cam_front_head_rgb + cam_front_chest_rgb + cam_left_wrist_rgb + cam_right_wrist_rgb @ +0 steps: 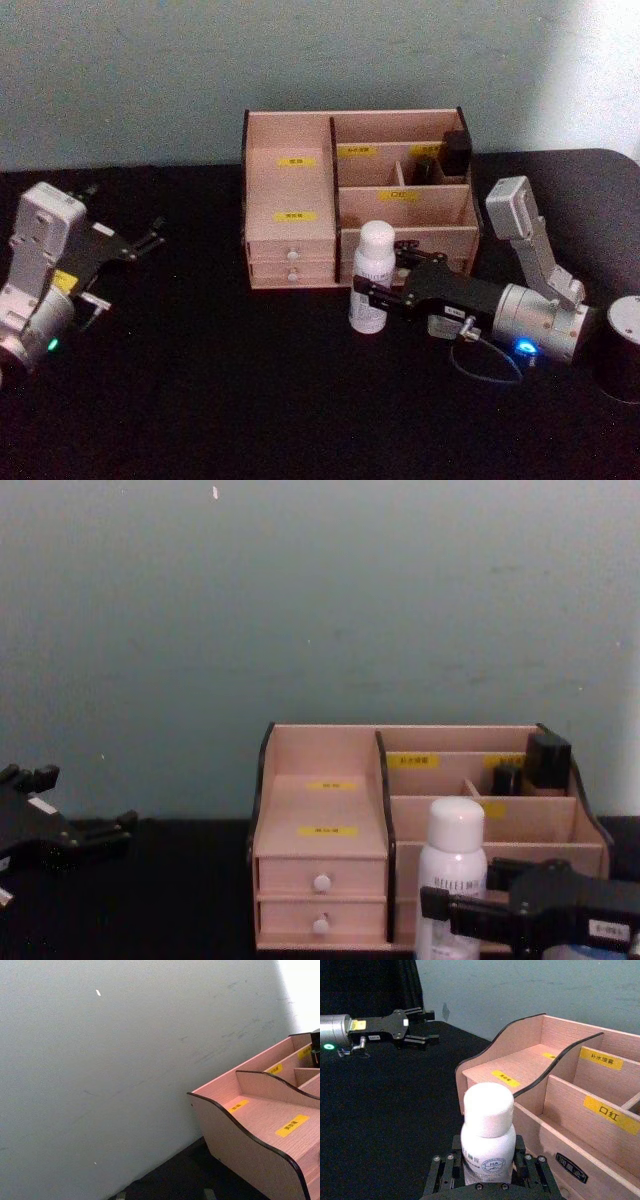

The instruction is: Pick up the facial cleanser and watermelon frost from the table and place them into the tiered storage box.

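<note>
The facial cleanser (374,262), a tall white bottle with a rounded cap, stands upright on the black table just in front of the tiered storage box (290,160). My right gripper (383,272) comes in from the right and is closing on the bottle's body; in the right wrist view its fingers (524,1164) are on both sides of the facial cleanser (487,1125). The watermelon frost (627,345) sits on the table, partly hidden beneath the right gripper. My left gripper (155,235) is open at the far left, well away from the box.
Two small dark bottles (455,152) stand in the box's rear right compartment. The box's left stepped shelves (260,1115) hold nothing, and two white-knobbed drawers (293,265) face me. A grey wall rises right behind the box.
</note>
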